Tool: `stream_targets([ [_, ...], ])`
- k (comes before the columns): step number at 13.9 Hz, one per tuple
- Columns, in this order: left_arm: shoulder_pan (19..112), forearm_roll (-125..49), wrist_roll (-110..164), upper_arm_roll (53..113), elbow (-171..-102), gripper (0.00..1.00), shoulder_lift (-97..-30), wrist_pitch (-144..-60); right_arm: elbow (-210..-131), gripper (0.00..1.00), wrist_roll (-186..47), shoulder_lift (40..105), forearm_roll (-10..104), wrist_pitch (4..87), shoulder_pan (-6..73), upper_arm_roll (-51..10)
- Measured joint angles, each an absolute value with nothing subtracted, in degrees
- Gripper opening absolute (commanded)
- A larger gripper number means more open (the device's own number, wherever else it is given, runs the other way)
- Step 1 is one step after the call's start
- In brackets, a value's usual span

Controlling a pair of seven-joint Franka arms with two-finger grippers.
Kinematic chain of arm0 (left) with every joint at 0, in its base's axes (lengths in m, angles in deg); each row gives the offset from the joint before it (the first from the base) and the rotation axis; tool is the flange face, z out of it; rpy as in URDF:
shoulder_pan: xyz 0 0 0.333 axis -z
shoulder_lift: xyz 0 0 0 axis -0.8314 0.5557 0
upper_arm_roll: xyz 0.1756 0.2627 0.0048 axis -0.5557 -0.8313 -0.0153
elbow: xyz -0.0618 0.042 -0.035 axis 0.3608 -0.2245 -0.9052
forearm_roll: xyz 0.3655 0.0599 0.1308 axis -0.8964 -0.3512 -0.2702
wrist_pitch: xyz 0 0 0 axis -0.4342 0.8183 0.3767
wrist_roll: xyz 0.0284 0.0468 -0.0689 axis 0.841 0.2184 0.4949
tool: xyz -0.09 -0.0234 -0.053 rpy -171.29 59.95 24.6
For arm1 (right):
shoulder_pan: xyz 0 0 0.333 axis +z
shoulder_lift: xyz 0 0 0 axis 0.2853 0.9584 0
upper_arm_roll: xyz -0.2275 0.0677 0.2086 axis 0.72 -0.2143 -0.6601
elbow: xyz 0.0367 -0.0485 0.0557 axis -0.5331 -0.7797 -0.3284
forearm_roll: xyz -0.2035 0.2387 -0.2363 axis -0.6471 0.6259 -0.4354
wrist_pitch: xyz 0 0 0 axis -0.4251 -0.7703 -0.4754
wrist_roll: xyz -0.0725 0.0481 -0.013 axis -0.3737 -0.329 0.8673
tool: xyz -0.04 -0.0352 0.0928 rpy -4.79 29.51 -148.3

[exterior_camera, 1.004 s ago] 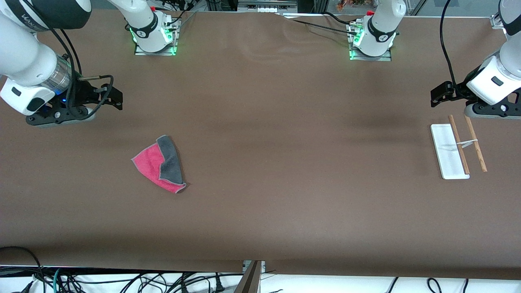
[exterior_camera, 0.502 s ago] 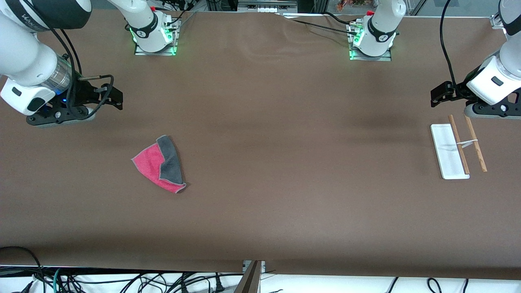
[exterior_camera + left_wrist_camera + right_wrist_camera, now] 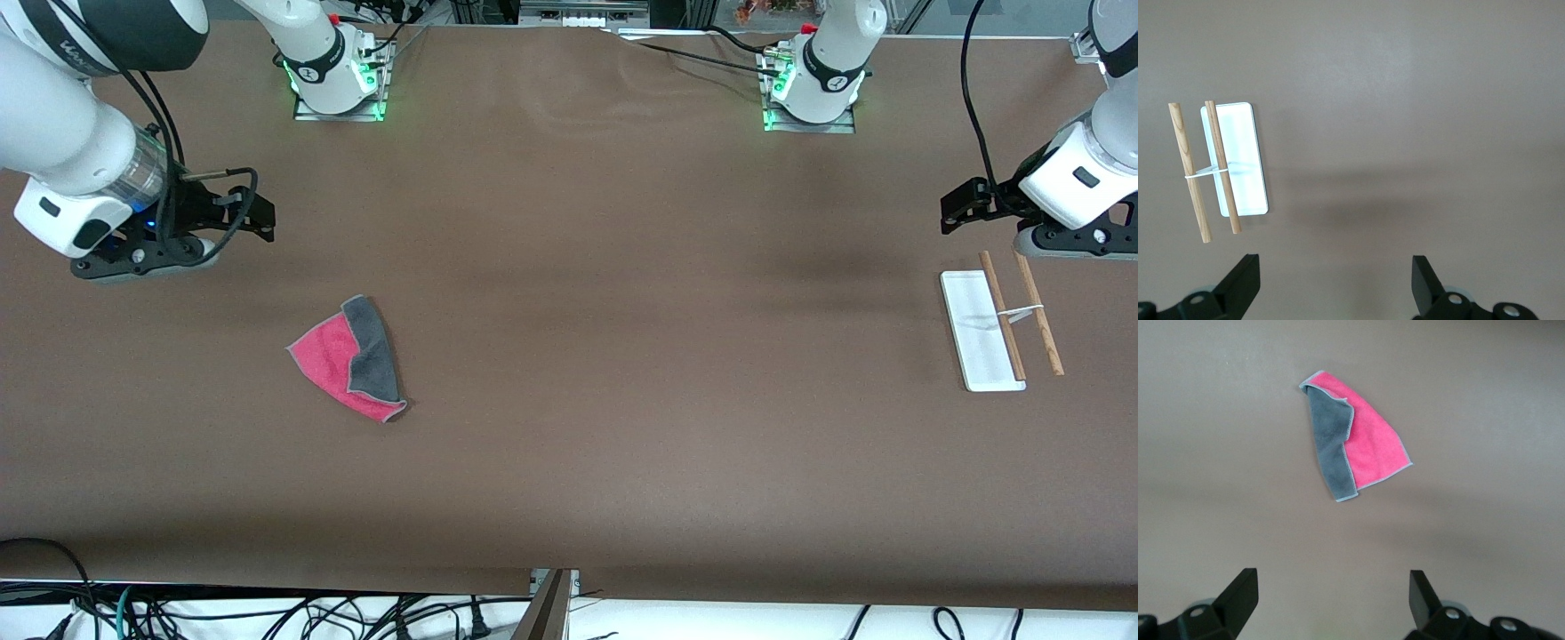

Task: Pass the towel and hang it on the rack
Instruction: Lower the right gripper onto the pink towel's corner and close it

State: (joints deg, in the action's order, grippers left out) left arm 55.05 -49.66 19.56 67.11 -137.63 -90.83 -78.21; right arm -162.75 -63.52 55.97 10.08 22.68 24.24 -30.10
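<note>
The towel [image 3: 351, 360] lies crumpled flat on the brown table toward the right arm's end, pink-red with a dark grey flap folded over it; the right wrist view shows the towel [image 3: 1351, 437] too. My right gripper [image 3: 142, 260] hovers open and empty over bare table beside the towel, apart from it; its jaws [image 3: 1331, 587] stand wide. The rack [image 3: 991, 329], a white base with two brown rods, stands at the left arm's end. My left gripper [image 3: 1067, 242] hangs open and empty over the table just by the rack [image 3: 1225, 167]; in its own wrist view the left gripper [image 3: 1336, 270] has bare table between the fingers.
Both arm bases [image 3: 338, 84] [image 3: 809, 93] with green lights stand at the table's edge farthest from the front camera. Cables [image 3: 267, 613] hang below the table's nearest edge. Brown tabletop [image 3: 622, 338] stretches between towel and rack.
My right gripper has shifted slightly toward the table's middle. The left arm, the towel and the rack have not moved.
</note>
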Motion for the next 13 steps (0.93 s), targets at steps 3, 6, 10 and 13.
stream_targets([
  [3,55.05,-49.66,19.56,67.11,-137.62,1.00,-90.83,-78.21,-163.41,1.00,-67.35,61.75,10.06,29.57,24.69,-30.24],
  [6,55.05,-49.66,19.56,67.11,-137.62,1.00,-90.83,-78.21,-163.64,1.00,-73.72,70.28,10.04,38.97,24.65,-30.09],
  [10,55.05,-49.66,19.56,67.11,-137.63,1.00,-90.83,-78.19,-162.26,1.00,-83.73,80.25,10.04,49.02,24.78,-30.09],
  [13,55.05,-49.66,19.56,67.11,-137.62,1.00,-90.83,-78.19,-161.72,1.00,-90.58,83.87,10.04,54.01,25.00,-30.12],
])
